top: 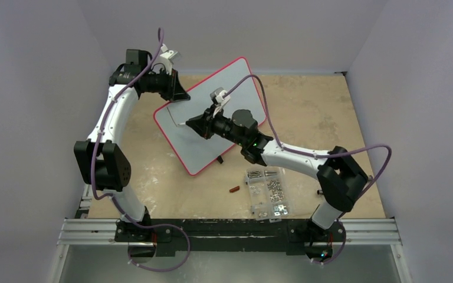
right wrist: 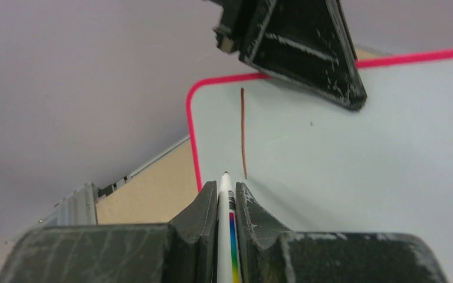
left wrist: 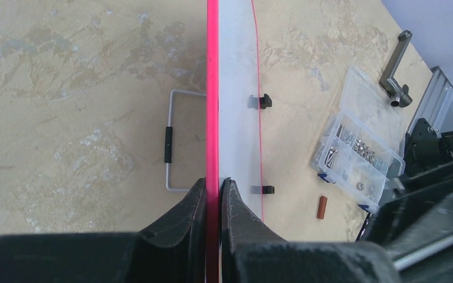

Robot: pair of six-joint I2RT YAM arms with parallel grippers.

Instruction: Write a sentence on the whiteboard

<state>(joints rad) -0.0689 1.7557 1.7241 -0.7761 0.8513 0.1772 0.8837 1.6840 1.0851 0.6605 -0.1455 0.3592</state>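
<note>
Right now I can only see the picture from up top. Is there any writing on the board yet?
Observer: Only one thin reddish-brown line on the board, near a rounded corner. The right wrist camera shows it.
Operator: What is the right hand holding?
Observer: The right gripper is shut on a white pen with a rainbow stripe. The pen's tip is beside the near end of the line.
Operator: And the other hand?
Observer: The left gripper pinches the board's red rim, which its own camera sees edge-on.
</note>
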